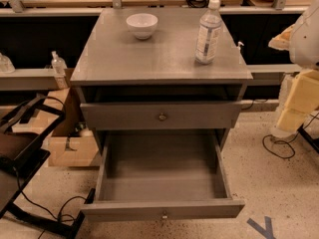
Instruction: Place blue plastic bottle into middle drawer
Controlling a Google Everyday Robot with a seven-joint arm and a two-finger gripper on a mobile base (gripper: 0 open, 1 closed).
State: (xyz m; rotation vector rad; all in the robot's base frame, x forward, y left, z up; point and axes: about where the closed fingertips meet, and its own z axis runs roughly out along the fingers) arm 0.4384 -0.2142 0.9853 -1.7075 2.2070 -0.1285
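Observation:
The blue plastic bottle (209,32) stands upright on the right rear of the grey cabinet top (149,59). It is clear, with a white cap and a pale label. The middle drawer (163,209) is pulled fully out below. Its deep box interior is empty and a small brass knob sits on its front. The like grey drawer front above it (162,115) is only slightly out. My gripper is in view. Its yellow fingers and a white rounded part, perhaps of my arm (306,31), show at the right edge, well right of the bottle.
A white bowl (142,25) sits on the cabinet top at the left rear. A smaller clear bottle (59,68) stands on a shelf at left. A cardboard box (72,146) and a black stand (22,153) are at left. My gripper's yellow fingers and cables are at right.

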